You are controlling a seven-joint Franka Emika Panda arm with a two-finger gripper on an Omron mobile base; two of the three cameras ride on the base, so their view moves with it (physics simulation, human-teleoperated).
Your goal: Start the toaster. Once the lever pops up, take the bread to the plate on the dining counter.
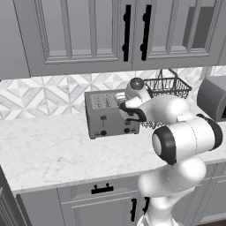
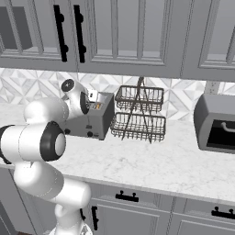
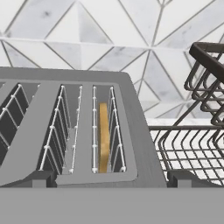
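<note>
End effector [image 3: 107, 177], jaws spread wide and empty, hovers over the toaster [image 1: 108, 115] near the tabletop's back edge; the bread [image 3: 103, 136] sits in its slot; pressing a lever likely comes next.

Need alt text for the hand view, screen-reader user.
Close look down onto a grey toaster, with a tan slice of bread standing on edge in the slot nearest its right side; the other slots in view hold nothing. A dark wire basket stands just right of the toaster, and a white and grey triangle-tiled wall runs behind both.
</note>
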